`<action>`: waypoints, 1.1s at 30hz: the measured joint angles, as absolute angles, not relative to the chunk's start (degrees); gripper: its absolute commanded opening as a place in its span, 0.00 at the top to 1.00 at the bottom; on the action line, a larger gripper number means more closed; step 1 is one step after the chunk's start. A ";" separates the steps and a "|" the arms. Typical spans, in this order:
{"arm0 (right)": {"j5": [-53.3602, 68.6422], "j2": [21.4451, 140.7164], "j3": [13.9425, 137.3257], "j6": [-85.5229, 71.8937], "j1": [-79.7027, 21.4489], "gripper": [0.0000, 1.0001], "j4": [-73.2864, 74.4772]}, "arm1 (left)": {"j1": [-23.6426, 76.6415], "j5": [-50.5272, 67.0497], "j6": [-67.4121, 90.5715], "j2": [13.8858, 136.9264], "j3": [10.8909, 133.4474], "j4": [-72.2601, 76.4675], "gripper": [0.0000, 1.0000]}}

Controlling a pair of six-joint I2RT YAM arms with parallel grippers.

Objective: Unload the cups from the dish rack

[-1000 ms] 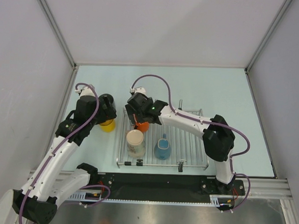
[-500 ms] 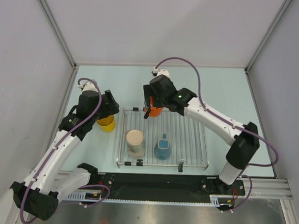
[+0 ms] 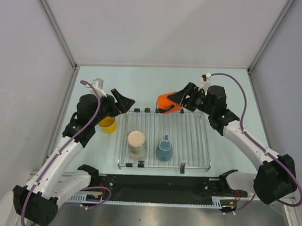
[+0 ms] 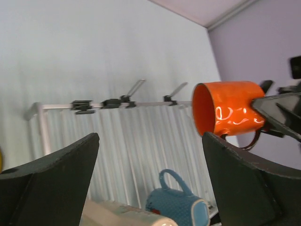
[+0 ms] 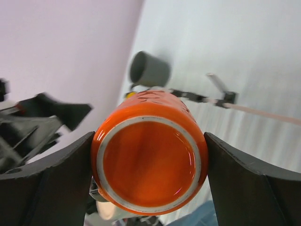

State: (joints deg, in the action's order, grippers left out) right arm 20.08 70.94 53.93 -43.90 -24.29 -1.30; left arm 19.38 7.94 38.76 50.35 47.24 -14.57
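While right pincer (image 3: 178, 101) clamps the orange mug (image 3: 166, 102) sideways, left pincer (image 3: 124, 102) gapes empty. Grey mug (image 5: 149, 69) seems on the bench (image 5: 225, 42).

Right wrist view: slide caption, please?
Orange mug clamped between the right fingers, base toward camera, dark grey mug beyond.

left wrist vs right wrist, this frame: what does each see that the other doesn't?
Left wrist only: the open mouth and handle of the orange cup, seen side-on, and the handle loop of the blue cup.
Right wrist only: the orange cup's base, gripped between the fingers of the right hand, and the dark grey cup on the table past the rack.
Shared: the orange cup, the far rail of the dish rack, and slivers of the cream cup and the blue cup.
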 measured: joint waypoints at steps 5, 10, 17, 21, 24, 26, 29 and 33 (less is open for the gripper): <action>30.02 70.94 46.57 -54.85 -23.29 1.00 -19.64 | 19.38 16.80 44.36 50.35 42.52 -2.92 0.05; 35.38 73.58 39.88 -70.02 -22.39 1.00 -45.63 | 19.53 23.24 51.20 50.35 36.60 10.59 0.09; 36.45 79.33 35.66 -80.66 -22.92 1.00 -62.65 | 22.85 26.17 55.59 50.72 33.71 20.69 0.11; 36.53 79.29 35.70 -80.64 -24.67 1.00 -63.99 | 24.84 26.11 55.48 50.02 33.76 22.44 0.11; 36.53 79.31 35.83 -80.34 -26.13 1.00 -64.01 | 26.65 25.89 55.44 50.15 34.06 23.09 0.12; 36.53 79.40 36.03 -80.09 -26.85 1.00 -64.07 | 27.90 25.65 55.37 50.50 34.33 23.31 0.12; 36.51 80.05 36.60 -79.59 -28.12 1.00 -64.20 | 30.46 25.12 55.00 51.16 34.63 23.51 0.14; 36.49 81.58 37.21 -78.76 -29.74 1.00 -64.07 | 33.04 24.08 54.85 52.12 34.87 23.77 0.24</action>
